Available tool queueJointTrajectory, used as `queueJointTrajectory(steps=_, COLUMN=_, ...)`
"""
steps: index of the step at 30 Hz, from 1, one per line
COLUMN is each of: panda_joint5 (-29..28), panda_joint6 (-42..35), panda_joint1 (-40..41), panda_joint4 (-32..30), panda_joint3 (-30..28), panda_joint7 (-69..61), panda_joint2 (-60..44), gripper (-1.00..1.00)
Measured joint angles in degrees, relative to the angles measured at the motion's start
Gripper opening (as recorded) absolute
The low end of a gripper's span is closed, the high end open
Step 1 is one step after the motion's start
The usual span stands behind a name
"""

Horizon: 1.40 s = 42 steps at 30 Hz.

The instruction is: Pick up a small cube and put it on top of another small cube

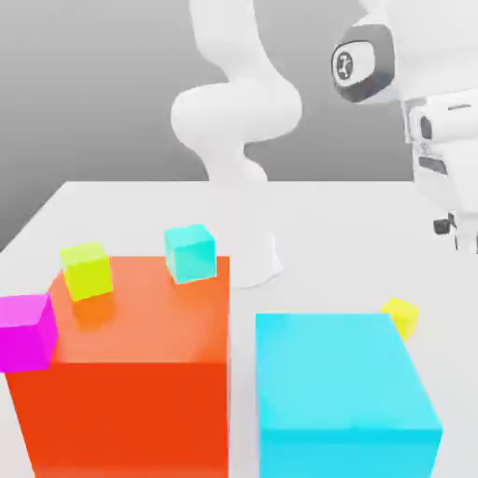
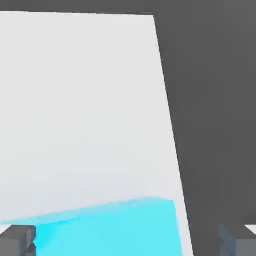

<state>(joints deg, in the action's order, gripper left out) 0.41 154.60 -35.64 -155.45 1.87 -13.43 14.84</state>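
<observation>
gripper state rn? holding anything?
Gripper: open, jaws wide apart, nothing held. It hangs above the table beside the big cyan block.

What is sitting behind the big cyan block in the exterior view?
A small yellow cube peeks out behind the big cyan block, near its far right corner. The block covers the cube's lower part.

Soft, even light is falling from above on the matte white table; shadows are lying faint, with no glare showing anywhere.
</observation>
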Motion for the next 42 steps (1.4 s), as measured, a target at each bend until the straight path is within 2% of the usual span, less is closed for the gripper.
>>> queueJointTrajectory(steps=10, panda_joint5=0.01, panda_joint6=9.86, panda_joint1=-11.19, panda_joint4=-9.59, panda_joint3=4.67, panda_joint7=-24.17, panda_joint2=-13.31, gripper=0.0)
queueJointTrajectory(steps=12, panda_joint5=-1.69, panda_joint6=12.84, panda_joint1=-12.01, panda_joint4=-9.56, panda_joint3=4.53, panda_joint7=-24.31, panda_joint2=-17.07, gripper=0.0)
queueJointTrajectory(steps=17, panda_joint5=-5.18, panda_joint6=21.25, panda_joint1=-15.2, panda_joint4=-7.92, panda_joint3=-0.06, panda_joint7=-22.16, panda_joint2=-27.33, gripper=0.0)
queueJointTrajectory(steps=18, panda_joint5=-5.3, panda_joint6=22.68, panda_joint1=-15.8, panda_joint4=-7.62, panda_joint3=-0.7, panda_joint7=-22.07, panda_joint2=-29.04, gripper=-1.0)
queueJointTrajectory(steps=24, panda_joint5=-5.43, panda_joint6=23.24, panda_joint1=-16.15, panda_joint4=-7.47, panda_joint3=-1.07, panda_joint7=-21.95, panda_joint2=-29.9, gripper=-1.0)
queueJointTrajectory(steps=33, panda_joint5=-1.22, panda_joint6=10.25, panda_joint1=-14.55, panda_joint4=-9.58, panda_joint3=2.0, panda_joint7=-24.68, panda_joint2=-15.06, gripper=-1.0)
queueJointTrajectory(steps=37, panda_joint5=-2.7, panda_joint6=2.55, panda_joint1=-14.88, panda_joint4=-3.48, panda_joint3=-3.33, panda_joint7=-23.92, panda_joint2=-13.97, gripper=-1.0)
queueJointTrajectory(steps=42, panda_joint5=-3.1, panda_joint6=-6.25, panda_joint1=-2.46, panda_joint4=5.17, panda_joint3=-8.85, panda_joint7=-25.49, panda_joint2=-13.7, gripper=-1.0)
